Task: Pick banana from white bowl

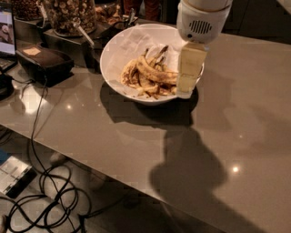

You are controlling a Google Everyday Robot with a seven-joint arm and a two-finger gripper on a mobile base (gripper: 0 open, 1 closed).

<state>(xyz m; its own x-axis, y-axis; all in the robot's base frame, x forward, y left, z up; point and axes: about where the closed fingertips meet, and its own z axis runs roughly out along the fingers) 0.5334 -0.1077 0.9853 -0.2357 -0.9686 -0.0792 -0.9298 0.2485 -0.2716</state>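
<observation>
Where the grey counter (245, 136) fills most of the view, it carries the bowl and shows a broad dark shadow of the arm across its near side. Above it, at the top edge, sits the white housing of the arm (200, 20), and the gripper (184, 93) hangs straight down from it as a pale yellowish block, in front of the right side of the white bowl (109, 75), its tip low against the bowl's right rim. Whether the jaws are spread or pressed together cannot be told from this angle.

The bowl stands on the far part of the counter, lined with crumpled white paper (136, 41). Behind it to the left stands a glass jar (70, 13) full of brownish pieces, and a black box (43, 61) lies left of the bowl near the counter's edge. Dark cables (50, 195) coil on the floor below.

The banana (154, 73), long, curved and heavily browned, lies inside the bowl across a heap of smaller spotted bananas (134, 82), its right end just beside the gripper.
</observation>
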